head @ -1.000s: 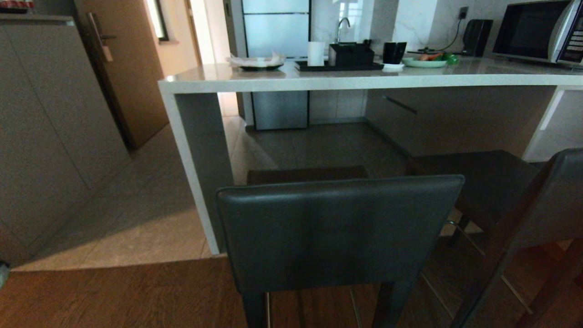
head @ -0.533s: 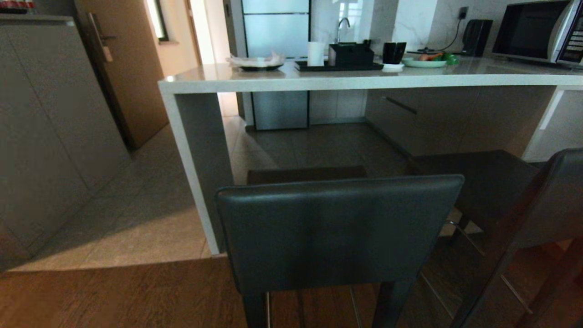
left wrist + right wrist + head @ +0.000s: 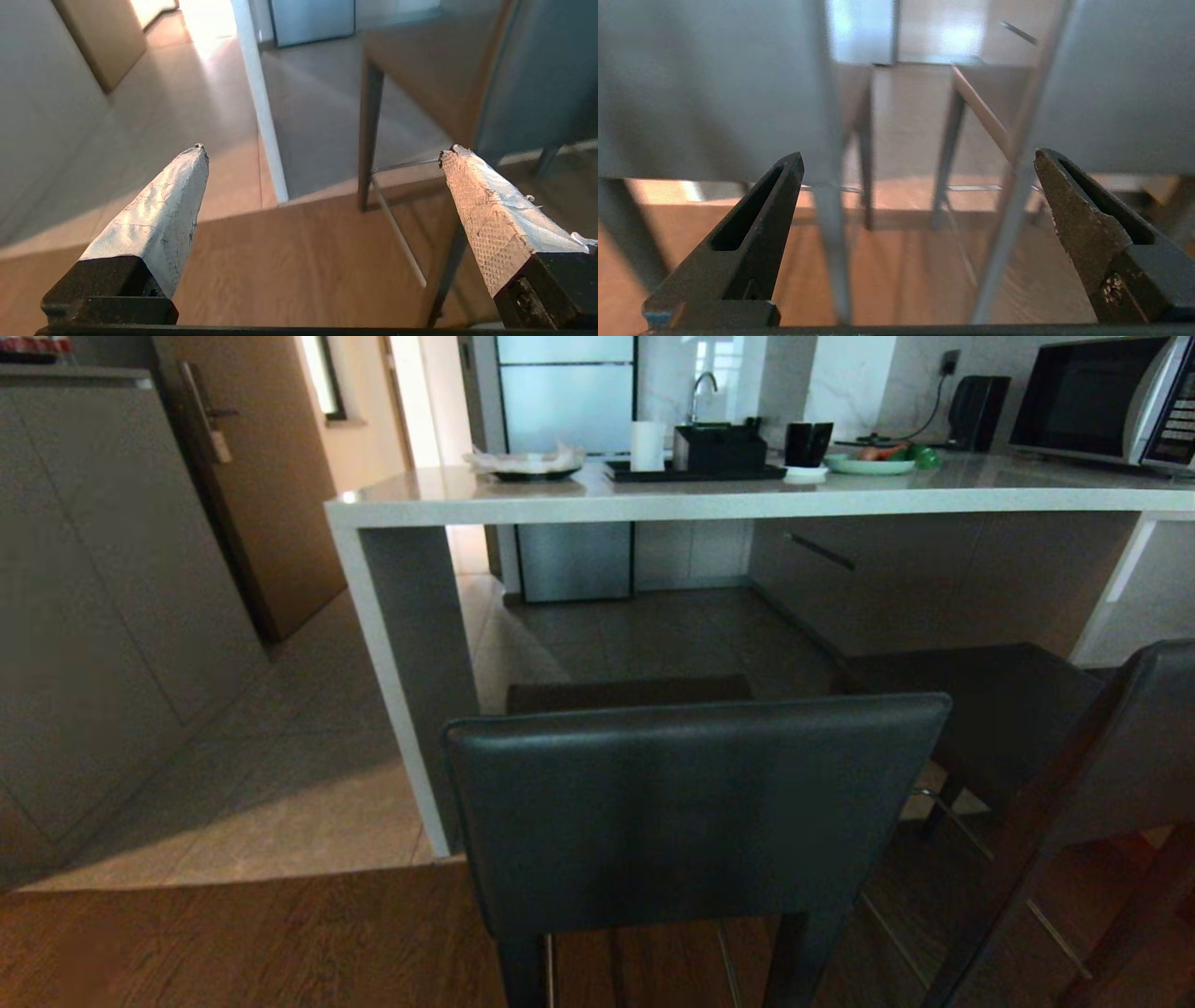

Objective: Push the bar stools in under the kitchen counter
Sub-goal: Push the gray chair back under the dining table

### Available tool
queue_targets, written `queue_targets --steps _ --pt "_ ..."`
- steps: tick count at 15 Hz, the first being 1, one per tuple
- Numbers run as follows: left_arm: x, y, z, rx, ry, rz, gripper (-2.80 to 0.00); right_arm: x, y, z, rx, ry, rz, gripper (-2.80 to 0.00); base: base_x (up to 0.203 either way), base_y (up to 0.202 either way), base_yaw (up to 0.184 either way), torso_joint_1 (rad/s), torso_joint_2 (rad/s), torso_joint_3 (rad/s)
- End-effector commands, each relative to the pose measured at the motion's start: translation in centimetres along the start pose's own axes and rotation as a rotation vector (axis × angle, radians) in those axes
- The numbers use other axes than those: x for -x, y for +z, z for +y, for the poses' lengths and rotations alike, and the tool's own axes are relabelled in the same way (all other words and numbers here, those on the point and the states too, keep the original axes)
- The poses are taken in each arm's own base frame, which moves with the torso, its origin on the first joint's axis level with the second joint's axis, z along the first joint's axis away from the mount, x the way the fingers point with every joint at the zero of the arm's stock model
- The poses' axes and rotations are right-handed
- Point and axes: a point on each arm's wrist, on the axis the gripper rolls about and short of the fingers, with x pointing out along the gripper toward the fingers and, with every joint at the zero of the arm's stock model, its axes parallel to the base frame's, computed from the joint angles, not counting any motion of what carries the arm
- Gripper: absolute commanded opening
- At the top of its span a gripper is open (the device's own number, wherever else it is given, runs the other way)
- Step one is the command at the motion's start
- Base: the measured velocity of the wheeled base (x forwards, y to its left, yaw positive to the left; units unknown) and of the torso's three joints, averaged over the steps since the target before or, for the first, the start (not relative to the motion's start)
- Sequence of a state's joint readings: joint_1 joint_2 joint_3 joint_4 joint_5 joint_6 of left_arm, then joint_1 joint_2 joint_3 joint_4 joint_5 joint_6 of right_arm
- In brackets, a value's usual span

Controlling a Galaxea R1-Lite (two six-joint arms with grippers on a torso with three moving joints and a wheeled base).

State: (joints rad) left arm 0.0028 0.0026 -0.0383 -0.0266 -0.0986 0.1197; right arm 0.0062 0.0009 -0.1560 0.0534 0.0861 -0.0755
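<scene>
a: looking at the near stool (image 3: 695, 812), its backrest faces the robot and its seat reaches just under the counter (image 3: 747, 504) edge, beside the end panel (image 3: 411, 681). i'd judge it only partly in.

b: and the second stool (image 3: 1111, 747)?

a: off to the right, angled, its seat partly below the slab. it probably needs squaring up before a push.

b: where are the arms?

a: neither shows from the head. the left gripper (image 3: 322, 151) hangs low, spread wide and empty, aimed at the wood floor (image 3: 303, 261) by a stool leg (image 3: 369, 135) and the panel's foot. the right gripper (image 3: 919, 158) is just as wide, holding nothing, looking between the two stools at leg height.

b: why so low?

a: my guess is they're still moving, being lowered toward the stools. open jaws suit a flat push on the leather, not a grasp.
</scene>
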Motion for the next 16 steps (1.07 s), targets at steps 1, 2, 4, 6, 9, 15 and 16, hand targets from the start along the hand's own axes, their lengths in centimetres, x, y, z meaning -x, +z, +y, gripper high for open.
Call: queue_targets --steps 1,2,4,6,9,15,16 --pt "-0.1 -0.5 0.0 0.003 0.005 0.018 0.0 -0.9 -2.5 0.1 0.015 -0.021 0.039 0.0 0.0 0.0 0.0 0.0 0.0 0.0" --pt "-0.1 -0.5 0.0 0.021 0.011 0.02 0.0 -1.1 -3.4 0.1 0.023 -0.037 0.059 0.0 0.0 0.0 0.0 0.0 0.0 0.0" --pt "-0.1 -0.5 0.0 0.067 0.04 0.018 0.0 -1.0 -3.9 0.0 -0.009 -0.062 0.116 0.0 0.0 0.0 0.0 0.0 0.0 0.0" --pt "-0.2 -1.0 0.1 0.09 0.104 0.04 0.0 -1.0 -3.9 0.0 -0.049 -0.071 0.115 0.0 0.0 0.0 0.0 0.0 0.0 0.0" --pt "-0.2 -1.1 0.1 0.057 0.095 0.044 0.0 -1.0 -3.9 0.0 -0.055 -0.073 0.115 0.0 0.0 0.0 0.0 0.0 0.0 0.0" --pt "-0.2 -1.3 0.1 0.122 0.097 0.056 0.0 -1.0 -3.9 0.0 -0.07 -0.075 0.113 0.0 0.0 0.0 0.0 0.0 0.0 0.0" --pt "-0.2 -1.3 0.1 0.122 0.097 0.057 0.0 -1.0 -3.9 0.0 -0.073 -0.075 0.113 0.0 0.0 0.0 0.0 0.0 0.0 0.0"
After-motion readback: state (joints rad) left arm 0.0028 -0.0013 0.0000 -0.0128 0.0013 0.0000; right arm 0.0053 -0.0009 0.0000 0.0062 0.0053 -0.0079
